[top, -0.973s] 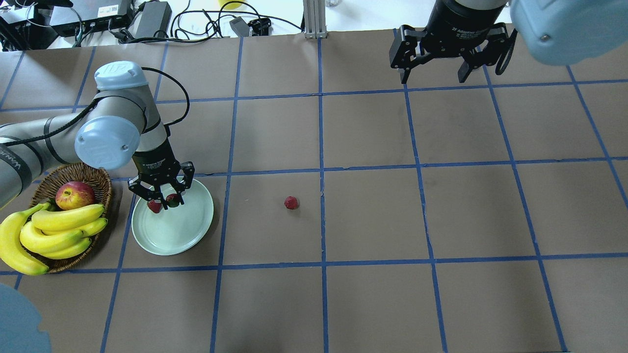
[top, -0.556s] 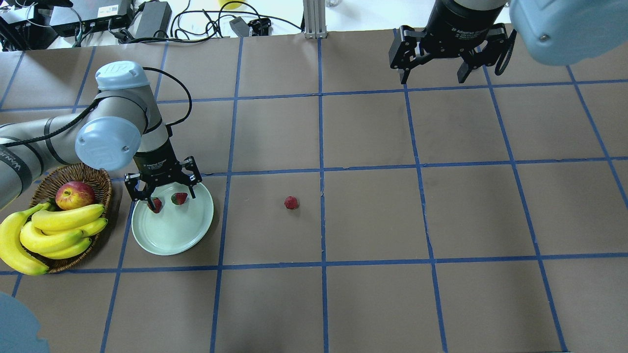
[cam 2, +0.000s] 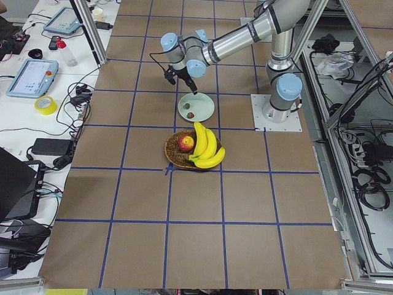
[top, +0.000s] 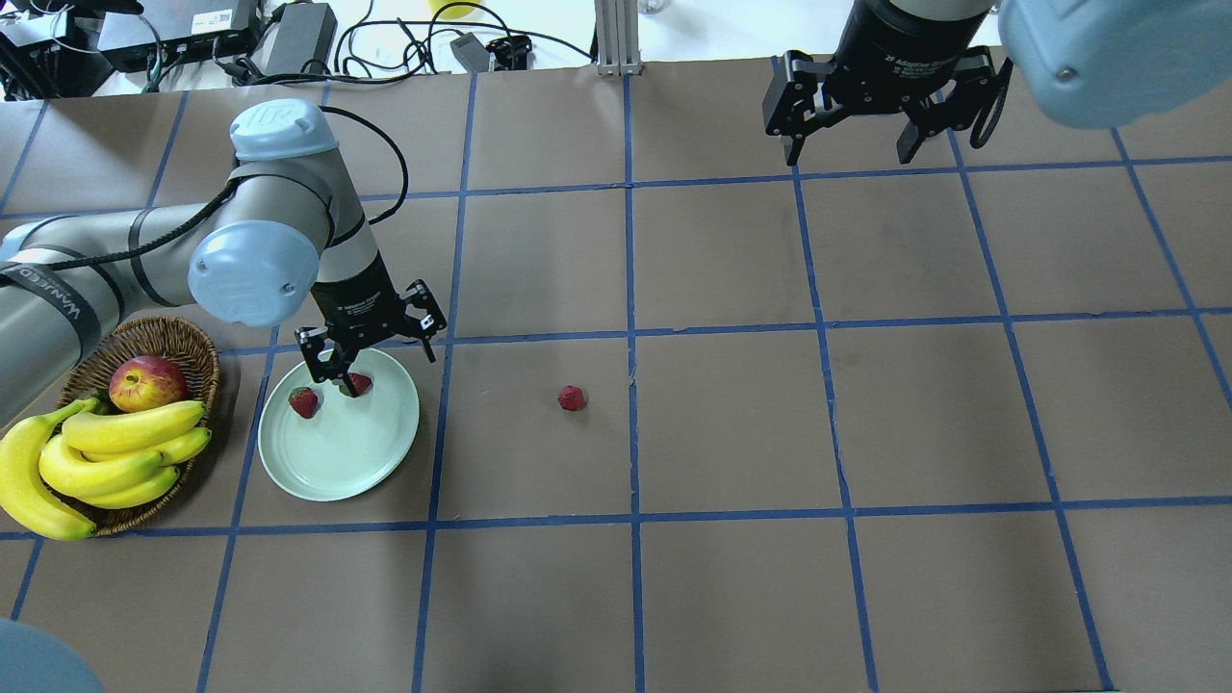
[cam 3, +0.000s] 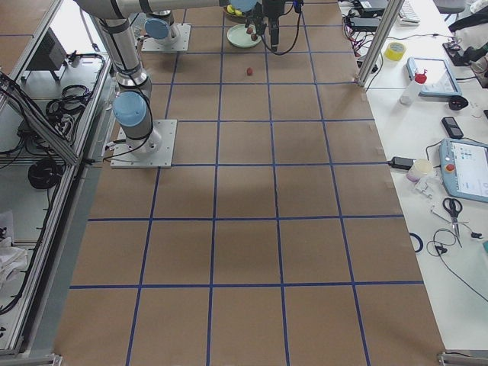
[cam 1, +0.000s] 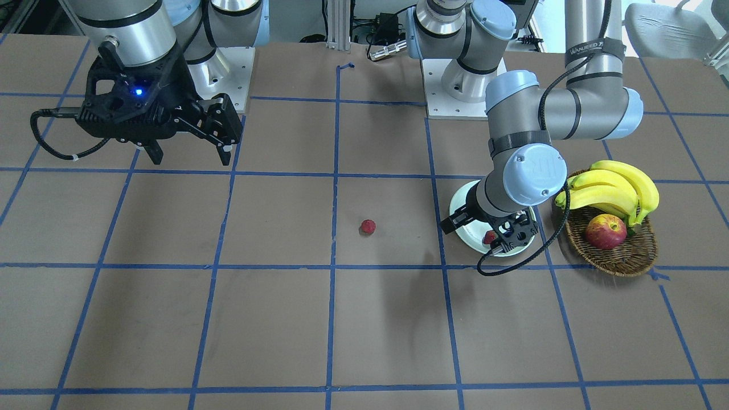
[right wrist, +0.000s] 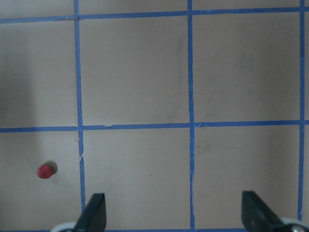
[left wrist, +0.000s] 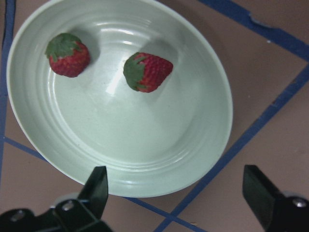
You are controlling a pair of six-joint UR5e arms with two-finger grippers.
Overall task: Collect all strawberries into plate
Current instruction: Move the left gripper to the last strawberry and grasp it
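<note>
The pale green plate (top: 337,462) sits at the left of the table and holds two strawberries (top: 304,402) (top: 358,383). In the left wrist view they lie apart (left wrist: 68,54) (left wrist: 146,71) in the plate's (left wrist: 145,159) far half. A third strawberry (top: 572,397) lies on the brown table to the right of the plate (to its left in the front view (cam 1: 368,226)) and also shows in the right wrist view (right wrist: 45,170). My left gripper (top: 375,368) is open and empty, above the plate's far rim. My right gripper (top: 849,154) is open and empty, high over the far right.
A wicker basket (top: 144,337) with an apple (top: 146,382) and bananas (top: 106,452) stands just left of the plate. Cables and electronics (top: 289,38) lie beyond the table's far edge.
My left gripper opened and let a strawberry go into the plate, then rose and shifted right and away. The right arm has not moved.
</note>
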